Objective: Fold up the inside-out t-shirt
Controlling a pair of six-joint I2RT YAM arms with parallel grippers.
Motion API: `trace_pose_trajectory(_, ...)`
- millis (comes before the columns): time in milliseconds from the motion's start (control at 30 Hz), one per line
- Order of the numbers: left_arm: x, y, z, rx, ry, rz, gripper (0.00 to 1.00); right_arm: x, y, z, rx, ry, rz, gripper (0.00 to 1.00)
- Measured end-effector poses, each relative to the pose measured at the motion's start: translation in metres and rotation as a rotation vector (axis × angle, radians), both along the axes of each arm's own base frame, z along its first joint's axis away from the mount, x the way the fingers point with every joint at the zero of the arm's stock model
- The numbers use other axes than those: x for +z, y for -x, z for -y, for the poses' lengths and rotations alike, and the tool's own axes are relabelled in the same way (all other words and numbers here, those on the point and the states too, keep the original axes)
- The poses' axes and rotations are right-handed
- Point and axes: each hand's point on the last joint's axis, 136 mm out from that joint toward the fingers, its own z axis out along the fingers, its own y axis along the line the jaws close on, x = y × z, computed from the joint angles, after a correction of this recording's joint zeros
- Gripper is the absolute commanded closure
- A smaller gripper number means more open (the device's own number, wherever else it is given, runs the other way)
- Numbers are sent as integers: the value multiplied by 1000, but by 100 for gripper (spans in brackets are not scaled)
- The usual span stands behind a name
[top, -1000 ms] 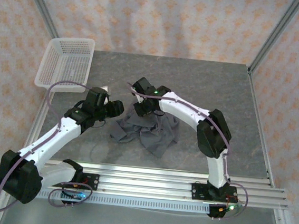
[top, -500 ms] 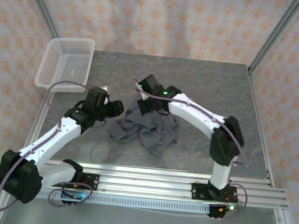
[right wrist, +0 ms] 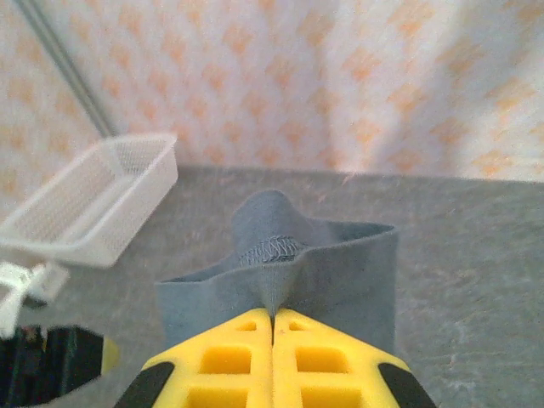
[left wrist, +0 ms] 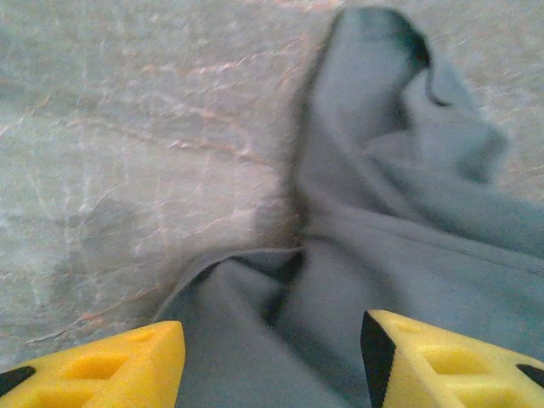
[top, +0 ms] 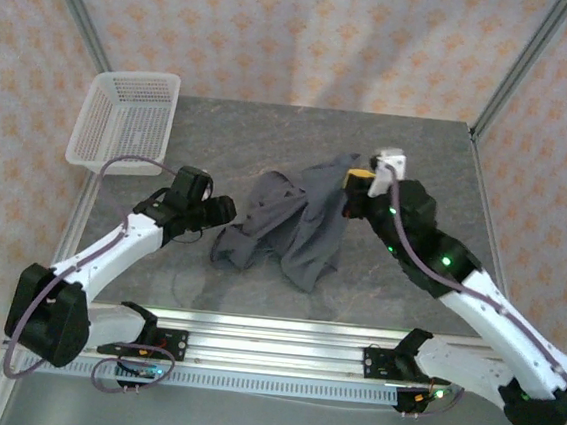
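Note:
The inside-out t-shirt (top: 298, 219) is a dark slate-grey crumpled heap in the middle of the table. Its far right part is drawn up toward my right gripper (top: 354, 183). In the right wrist view that gripper (right wrist: 273, 316) is shut on a fold of the t-shirt (right wrist: 280, 263), and a stitched seam shows just beyond the yellow fingertips (right wrist: 229, 340). My left gripper (top: 226, 210) sits at the shirt's left edge. In the left wrist view it (left wrist: 272, 365) is open, low over the t-shirt (left wrist: 399, 221), with cloth lying between the two yellow pads (left wrist: 110, 365).
A white mesh basket (top: 121, 122) stands at the table's far left corner, also seen as the basket (right wrist: 93, 200) in the right wrist view. Bare grey table (top: 430, 156) lies right of and behind the shirt. An aluminium rail (top: 290, 349) runs along the near edge.
My right gripper has shut on the shirt and swung back to the right, lifting and stretching the cloth that way. The left gripper has opened slightly and barely moved.

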Motion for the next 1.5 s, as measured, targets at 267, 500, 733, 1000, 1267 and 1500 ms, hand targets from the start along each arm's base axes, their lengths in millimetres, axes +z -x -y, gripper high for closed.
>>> trace_pose_trajectory(267, -53, -4, 11, -12, 55, -173, 39, -9, 17, 47, -146, -69, 53, 100)
trace_pose_trajectory(500, -66, -17, 65, -132, 169, -188, 38, -24, 29, 65, -185, -104, 53, 100)
trace_pose_trajectory(733, -65, -60, 114, -166, 287, -130, 78, -23, 29, 66, -187, -117, 52, 100)
trace_pose_trajectory(1000, -28, -80, 125, -145, 346, -57, 100, -17, 27, 72, -229, -117, 61, 100)
trace_pose_trajectory(1267, 288, -52, 53, -117, 296, 598, 100, 66, 48, 99, -253, -243, 211, 100)
trace_pose_trajectory(1500, 396, 31, 24, -181, 258, 848, 100, 141, 81, 117, -182, -334, 365, 100)
